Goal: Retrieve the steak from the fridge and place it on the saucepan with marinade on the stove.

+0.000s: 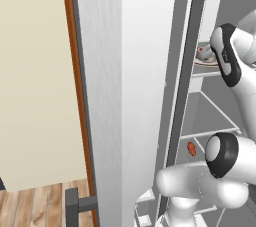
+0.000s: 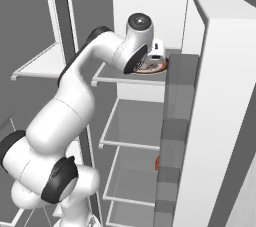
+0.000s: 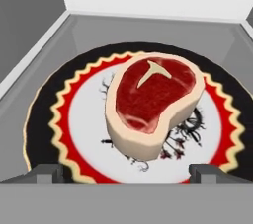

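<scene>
The steak point(image 3: 153, 102), red meat with a pale rim, lies on a round plate point(image 3: 44, 104) with a black rim and a red-and-white middle. The plate stands on an upper shelf of the open fridge point(image 2: 145, 1). My gripper point(image 3: 127, 172) is open above the plate, its two fingertips point(image 3: 47, 172) wide apart on either side of the steak's near end, touching nothing. From the right base view the gripper point(image 2: 157, 56) hangs over the plate point(image 2: 150, 69). In the left base view the plate point(image 1: 204, 55) peeks past the arm. The saucepan, marinade and stove are out of view.
The fridge's open door point(image 2: 220, 111) with grey bins point(image 2: 175, 136) stands close on the right of the arm; the other door point(image 1: 145, 96) is on the left. Below are several wire shelves point(image 2: 135, 126); a small orange-red item point(image 1: 191, 148) lies on a lower one.
</scene>
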You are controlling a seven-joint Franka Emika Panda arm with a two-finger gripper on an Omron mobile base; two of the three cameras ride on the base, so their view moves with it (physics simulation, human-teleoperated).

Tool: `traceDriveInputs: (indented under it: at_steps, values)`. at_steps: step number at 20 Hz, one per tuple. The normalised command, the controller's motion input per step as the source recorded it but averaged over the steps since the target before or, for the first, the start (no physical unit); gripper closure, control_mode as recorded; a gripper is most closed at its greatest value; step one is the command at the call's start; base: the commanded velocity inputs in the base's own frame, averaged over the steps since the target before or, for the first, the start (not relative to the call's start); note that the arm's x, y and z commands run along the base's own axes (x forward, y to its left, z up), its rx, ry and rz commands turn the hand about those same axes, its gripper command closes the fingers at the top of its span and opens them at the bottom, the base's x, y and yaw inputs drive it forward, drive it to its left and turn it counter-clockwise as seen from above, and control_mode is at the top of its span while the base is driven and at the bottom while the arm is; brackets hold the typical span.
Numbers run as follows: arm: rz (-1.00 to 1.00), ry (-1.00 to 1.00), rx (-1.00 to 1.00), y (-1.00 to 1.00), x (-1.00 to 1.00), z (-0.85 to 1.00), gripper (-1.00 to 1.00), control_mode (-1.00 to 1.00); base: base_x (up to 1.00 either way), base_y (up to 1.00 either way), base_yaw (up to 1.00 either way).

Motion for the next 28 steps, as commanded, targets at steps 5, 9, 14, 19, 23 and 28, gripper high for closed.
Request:
traceDriveInputs:
  at_steps: [5,9,14,19,23,28]
  values:
    - [0.00,0.00,0.00,-0.02,0.13,-0.06,-1.00,-1.00,0.00,0.00,0.00]
    - [0.00,0.00,0.00,0.00,0.14,-0.11,-1.00,-1.00,0.00,0.00,0.00]
    - [0.00,0.00,0.00,0.00,0.13,-0.10,-1.00,-1.00,0.00,0.00,0.00]
    - [0.00,0.00,0.00,-0.04,0.12,0.00,-1.00,-1.00,0.00,0.00,0.00]
    - [0.00,0.00,0.00,-0.01,0.10,0.00,-1.00,-1.00,0.00,0.00,0.00]
    - [0.00,0.00,0.00,0.00,0.08,0.00,-1.00,-1.00,0.00,0.00,0.00]
